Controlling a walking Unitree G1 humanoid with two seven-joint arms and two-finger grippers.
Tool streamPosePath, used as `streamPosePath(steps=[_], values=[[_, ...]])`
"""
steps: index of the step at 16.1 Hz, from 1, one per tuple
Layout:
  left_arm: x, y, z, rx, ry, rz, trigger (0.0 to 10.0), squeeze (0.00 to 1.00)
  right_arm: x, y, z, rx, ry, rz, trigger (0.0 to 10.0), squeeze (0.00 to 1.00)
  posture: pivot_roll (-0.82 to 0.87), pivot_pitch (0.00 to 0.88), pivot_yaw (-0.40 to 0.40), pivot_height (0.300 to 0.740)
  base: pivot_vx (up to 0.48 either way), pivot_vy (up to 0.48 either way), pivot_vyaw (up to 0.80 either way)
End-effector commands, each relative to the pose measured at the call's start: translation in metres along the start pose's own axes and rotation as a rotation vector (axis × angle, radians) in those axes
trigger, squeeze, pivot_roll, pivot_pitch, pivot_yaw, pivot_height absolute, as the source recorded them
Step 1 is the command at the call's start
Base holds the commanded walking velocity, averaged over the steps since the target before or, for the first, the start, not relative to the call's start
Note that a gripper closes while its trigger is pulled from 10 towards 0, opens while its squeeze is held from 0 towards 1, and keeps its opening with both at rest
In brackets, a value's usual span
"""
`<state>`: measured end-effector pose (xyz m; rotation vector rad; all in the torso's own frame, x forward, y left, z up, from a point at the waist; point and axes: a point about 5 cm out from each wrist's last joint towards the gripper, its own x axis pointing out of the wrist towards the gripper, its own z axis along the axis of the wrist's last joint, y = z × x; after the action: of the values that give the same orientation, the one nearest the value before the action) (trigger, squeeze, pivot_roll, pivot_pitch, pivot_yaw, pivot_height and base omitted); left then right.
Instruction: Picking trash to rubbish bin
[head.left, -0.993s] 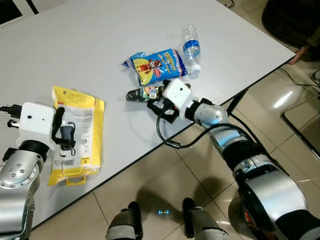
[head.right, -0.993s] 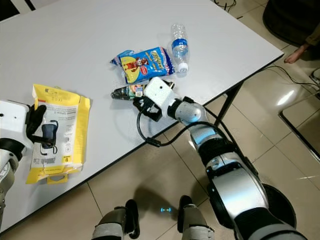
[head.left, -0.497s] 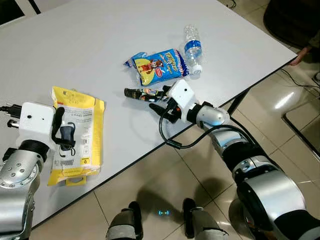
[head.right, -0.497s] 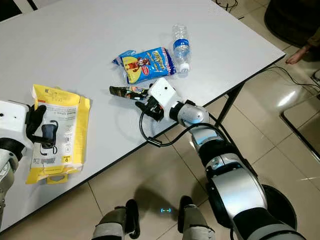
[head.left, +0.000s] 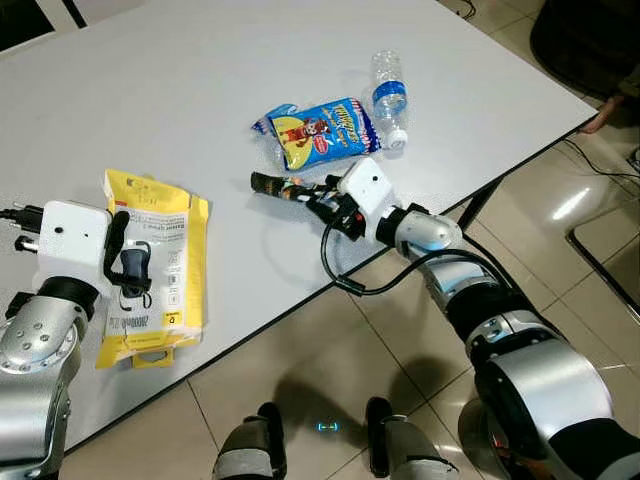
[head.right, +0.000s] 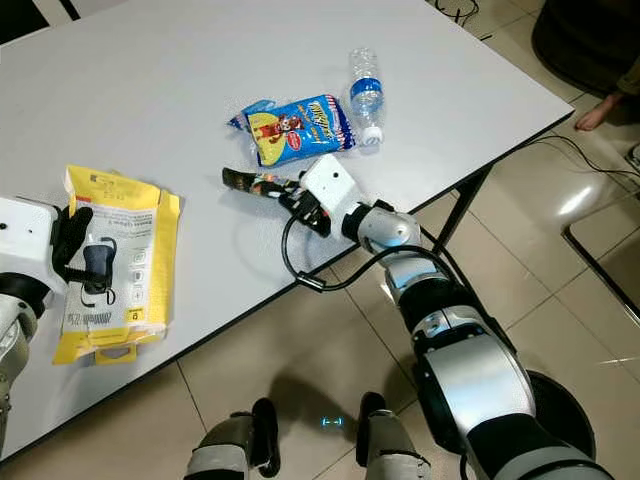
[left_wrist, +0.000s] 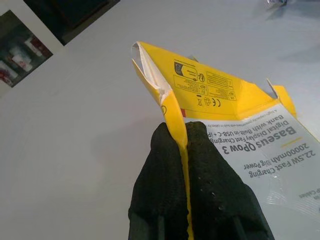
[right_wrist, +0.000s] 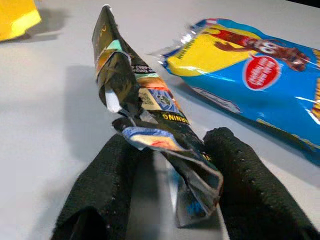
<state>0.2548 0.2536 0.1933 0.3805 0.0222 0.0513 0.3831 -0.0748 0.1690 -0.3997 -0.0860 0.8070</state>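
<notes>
- Since 1 s ago, right gripper (right_wrist: 165, 200) has closed on crumpled dark foil wrapper (right_wrist: 145, 120), tilting it up off white table (head.left: 200, 70).
- Blue-yellow snack bag (head.left: 322, 130) just beside; clear plastic bottle (head.left: 388, 85) beyond.
- Left gripper (left_wrist: 187, 170) pinches yellow cardboard pack (left_wrist: 235, 105), near table edge.

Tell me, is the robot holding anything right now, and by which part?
Left gripper pinches the yellow package by its edge. Right gripper holds the dark crumpled wrapper by its near end.
</notes>
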Motion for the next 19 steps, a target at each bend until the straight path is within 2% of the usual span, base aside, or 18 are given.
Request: streamPosePath(steps=[1,3,8,11,15,19], values=[[0.001,0.0,-0.007,-0.003,0.033,0.004,1.5,0.0,-0.005,-0.002,-0.011,0.035,0.051,-0.024,0.0,0.0,0.08,0.291,0.06,0.74,0.0,0.0,0.0],[0.004,-0.002,-0.007,-0.002,0.028,0.012,1.8,0.0,-0.007,-0.009,-0.01,0.037,0.049,-0.057,0.0,0.0,0.07,0.275,0.059,0.74,0.0,0.0,0.0],[0.017,-0.009,-0.004,-0.034,-0.002,0.033,2.0,0.0,-0.009,-0.023,0.0,0.035,0.012,-0.135,0.0,0.0,0.04,0.222,0.064,0.74,0.0,0.0,0.0],[0.029,-0.014,0.0,-0.068,-0.031,0.051,1.6,0.0,-0.011,-0.028,0.003,0.05,-0.026,-0.178,0.0,0.0,0.02,0.188,0.068,0.74,0.0,0.0,0.0],[0.044,-0.028,0.006,-0.105,-0.068,0.029,1.8,0.0,-0.021,-0.034,0.001,0.04,-0.056,-0.188,0.0,0.0,-0.02,0.141,0.081,0.74,0.0,0.0,0.0],[0.046,-0.045,0.009,-0.135,-0.106,0.014,1.9,0.0,-0.032,-0.037,0.003,0.059,-0.11,-0.231,0.0,0.0,-0.05,0.124,0.078,0.74,0.0,0.0,0.0]])
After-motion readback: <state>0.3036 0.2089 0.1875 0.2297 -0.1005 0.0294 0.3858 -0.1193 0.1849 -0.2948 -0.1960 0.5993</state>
